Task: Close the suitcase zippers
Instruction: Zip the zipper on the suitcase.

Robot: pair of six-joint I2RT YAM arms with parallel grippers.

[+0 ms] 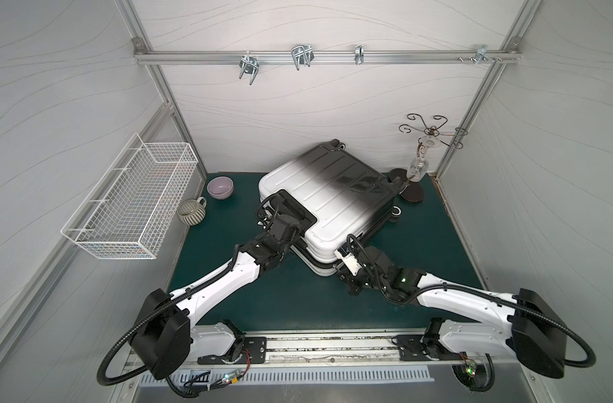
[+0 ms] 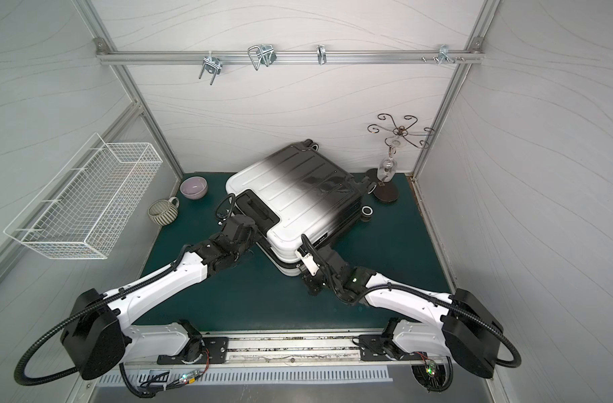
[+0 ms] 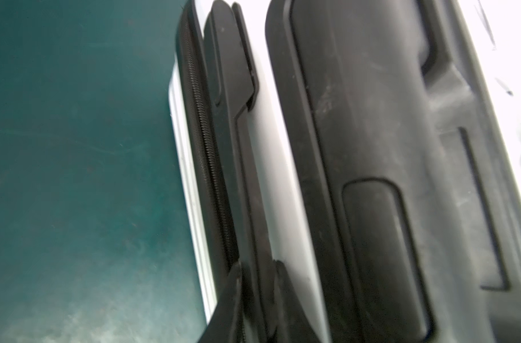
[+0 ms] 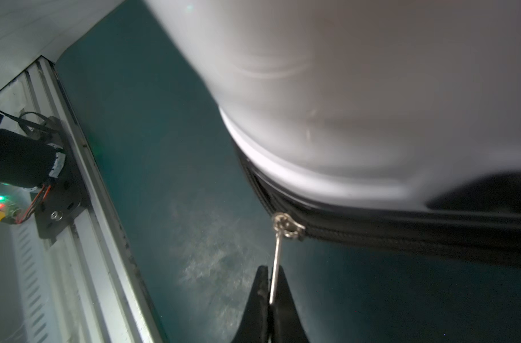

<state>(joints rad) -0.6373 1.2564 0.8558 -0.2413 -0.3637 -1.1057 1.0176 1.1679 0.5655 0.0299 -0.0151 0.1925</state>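
- Suitcase (image 1: 333, 188): lies flat and closed, set diagonally on the green mat (image 1: 298, 300), near the rear wall.
- Right gripper (image 4: 271, 270): jaws pinched tight on the metal zipper pull (image 4: 277, 255) at the suitcase's near corner.
- Left gripper (image 3: 257, 265): jaws narrow, clamped on the black side strip (image 3: 249, 193) beside the zipper track (image 3: 206, 148).

Robotics lab test cell here: white panel walls (image 1: 298, 104) on an aluminium frame (image 1: 333, 57), green mat (image 1: 298, 300) underfoot, left arm (image 1: 224, 279) and right arm (image 1: 448, 296) on a rail (image 1: 333, 345) along its front edge
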